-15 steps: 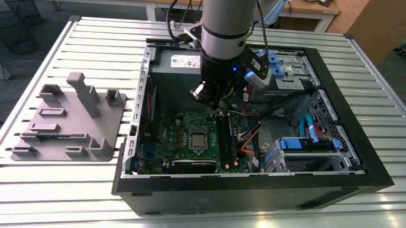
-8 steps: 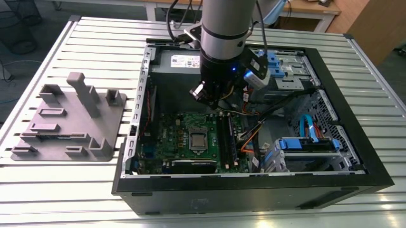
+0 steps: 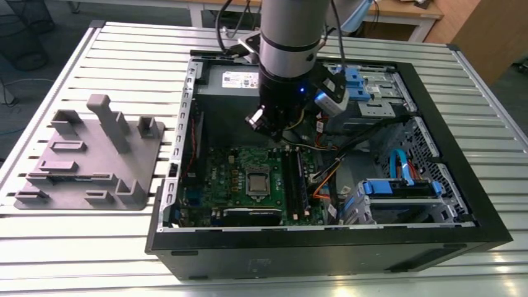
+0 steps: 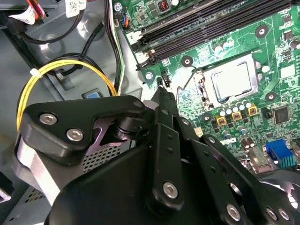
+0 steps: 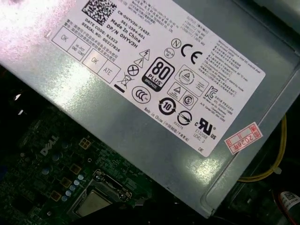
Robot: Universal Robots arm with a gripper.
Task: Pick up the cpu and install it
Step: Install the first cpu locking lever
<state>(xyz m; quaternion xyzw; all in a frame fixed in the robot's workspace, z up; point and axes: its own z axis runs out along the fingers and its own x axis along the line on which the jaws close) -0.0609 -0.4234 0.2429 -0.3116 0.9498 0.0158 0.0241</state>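
Below, cpu point(image 4: 230, 78) seated in the motherboard socket, apart from the fingers point(image 4: 165, 98), pressed together, holding nothing.

**Quick head count**

So that's one open computer case point(image 3: 462, 204), one green motherboard point(image 3: 239, 179) with one cpu point(image 3: 257, 182) in it, one power supply point(image 5: 154, 93), one grey fixture tray point(image 3: 83, 179), one robot arm point(image 3: 289, 37).

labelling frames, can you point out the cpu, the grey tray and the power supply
cpu point(image 4: 230, 78): second wrist view, middle of its metal top.
grey tray point(image 3: 86, 179): exterior view, flat base.
power supply point(image 5: 154, 136): first wrist view, bare metal under the label.
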